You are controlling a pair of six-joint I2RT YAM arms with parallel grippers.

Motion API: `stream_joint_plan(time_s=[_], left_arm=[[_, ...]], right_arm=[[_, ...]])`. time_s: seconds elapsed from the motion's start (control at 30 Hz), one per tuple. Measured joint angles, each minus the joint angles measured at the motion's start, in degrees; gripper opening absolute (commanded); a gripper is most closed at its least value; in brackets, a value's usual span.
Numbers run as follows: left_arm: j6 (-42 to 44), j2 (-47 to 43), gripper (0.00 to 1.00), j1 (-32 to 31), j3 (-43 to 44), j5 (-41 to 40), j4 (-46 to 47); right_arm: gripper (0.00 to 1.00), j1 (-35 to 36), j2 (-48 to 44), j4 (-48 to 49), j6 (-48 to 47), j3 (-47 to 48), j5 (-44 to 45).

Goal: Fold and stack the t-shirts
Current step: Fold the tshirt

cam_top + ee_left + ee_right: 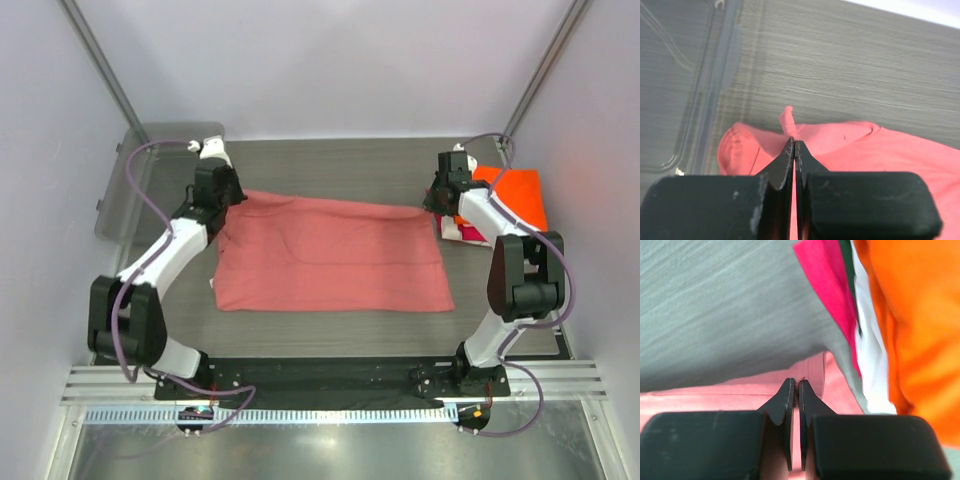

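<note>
Black fingers of the left gripper [794,144] fill the bottom of its wrist view, pressed tight together on a pinch of the salmon-pink cotton t-shirt [330,255]. A small tuft of the cloth pokes out just past the fingertips. To this gripper's right the shirt runs on as a smooth sheet, and a rounded, stitched fold of it bulges just to the left of the fingertips. Beyond and to the left of the gripper sits the clear grey plastic tray [150,150], apart from the shirt, its rim at the far left corner of the grey wood-grain table [340,165].

The right gripper [795,384] is likewise clamped on the salmon-pink shirt, with a thin layer of the fabric caught between its nearly closed jaws, at the shirt's far right corner. From above, the shirt's far edge runs straight between the two grippers, while the rest of it lies spread on the table on the side towards the arm bases.

Just to the right of the right gripper lies a pile of shirts. The bright orange t-shirt [920,315] is on top and furthest right. The white t-shirt [872,360] shows as a strip beside it. The magenta-red t-shirt [825,280] edges out nearest the gripper. The salmon-pink corner ends close beside this pile; whether it touches cannot be told.
</note>
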Motion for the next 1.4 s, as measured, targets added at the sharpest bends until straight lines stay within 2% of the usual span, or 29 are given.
stream_joint_plan(time_s=[0.3, 0.57, 0.77, 0.97, 1.0, 1.03, 1.07, 1.1, 1.13, 1.17, 1.2, 1.27, 1.4], left_arm=[[-0.24, -20.11, 0.00, -3.69, -16.48, -4.76, 3.10], [-0.92, -34.97, 0.00, -5.53, -29.57, -9.55, 2.32], [-1.29, -44.78, 0.00, -7.85, -33.88, -13.03, 1.70], [-3.21, -47.50, 0.00, -9.55, -34.42, -14.45, -1.25], [-3.72, -48.11, 0.00, -9.57, -34.64, -14.60, -2.29], [-4.39, -48.83, 0.00, -9.57, -34.91, -14.80, -3.43], [-5.16, -49.72, 0.03, -9.57, -35.19, -14.88, -4.96], [-5.66, -50.45, 0.09, -9.57, -35.43, -14.86, -6.08], [-6.34, -51.17, 0.18, -9.57, -35.82, -14.78, -6.97], [-6.75, -51.87, 0.38, -9.57, -36.17, -14.71, -8.07], [-7.72, -52.74, 0.46, -9.57, -36.70, -14.21, -9.29], [-9.25, -54.58, 0.56, -9.57, -38.01, -13.11, -10.78], [-11.85, -59.87, 0.63, -9.57, -41.29, -11.13, -13.09]], right_arm=[[0.01, 0.00, -10.99, 0.81, 0.48, -11.13, 0.11], [0.01, 0.00, -16.39, 2.64, 1.57, -20.00, -0.13], [0.01, 0.00, -18.14, 3.72, 2.47, -24.17, -0.26], [0.01, 0.00, -21.51, 4.70, 3.43, -27.10, 0.55], [0.02, 0.00, -22.25, 4.92, 3.50, -27.54, 0.66], [0.08, 0.00, -22.86, 5.11, 3.52, -27.91, 0.81], [0.15, 0.00, -23.45, 5.33, 3.61, -28.37, 0.98], [0.31, 0.00, -23.96, 5.46, 3.82, -28.81, 1.07], [0.49, 0.00, -24.63, 5.62, 4.13, -29.42, 1.33], [0.53, 0.00, -25.24, 5.84, 4.63, -30.05, 1.62], [0.56, -0.02, -26.16, 6.16, 4.92, -30.80, 1.90], [0.57, -0.02, -29.22, 7.34, 5.18, -33.35, 2.12], [0.55, 0.44, -34.07, 9.07, 5.22, -35.60, 0.28]])
